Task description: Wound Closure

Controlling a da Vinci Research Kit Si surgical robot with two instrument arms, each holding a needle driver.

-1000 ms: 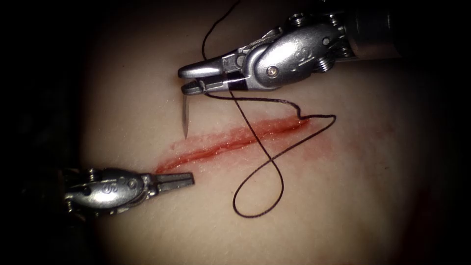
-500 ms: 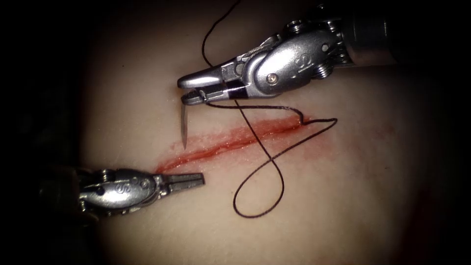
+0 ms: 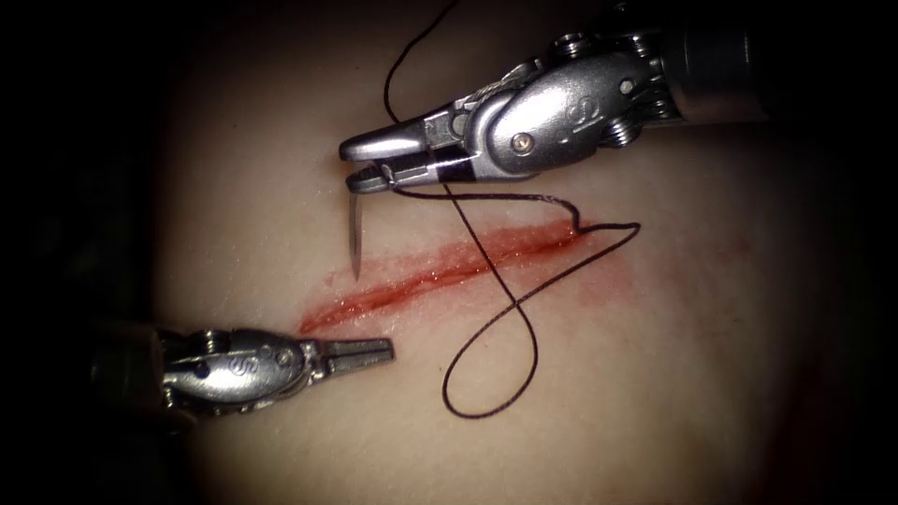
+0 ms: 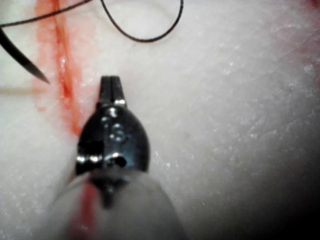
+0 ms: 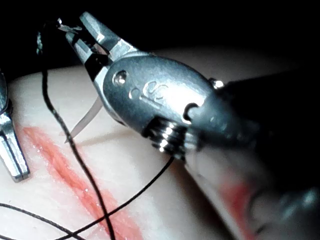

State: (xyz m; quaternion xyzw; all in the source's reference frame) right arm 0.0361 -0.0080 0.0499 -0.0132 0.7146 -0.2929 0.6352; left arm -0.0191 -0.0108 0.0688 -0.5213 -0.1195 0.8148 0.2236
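My right tool [image 3: 360, 164] is shut on the curved needle [image 3: 354, 234] near its thread end. The needle hangs down from the jaws, its tip at the tissue surface just off the upper left edge of the red cut [image 3: 440, 273]; I cannot tell whether it has entered. The right wrist view has the same needle [image 5: 85, 120] below the right tool [image 5: 70, 27]. My left tool [image 3: 383, 351] is shut and holds nothing, lying low beside the cut's left end, also seen as the left tool [image 4: 110, 82]. Black thread [image 3: 505, 290] runs from the needle across the cut in a loose loop.
Pale tissue [image 3: 655, 355] surrounds the cut, with red fluid smeared along its edges. The thread loop lies on the tissue to the right of my left tool. Another strand [image 3: 402, 65] rises behind the right tool and out of the picture.
The right tool has dipped, carrying the needle tip down to the cut's upper left edge. The left tool has slid to the right along the tissue.
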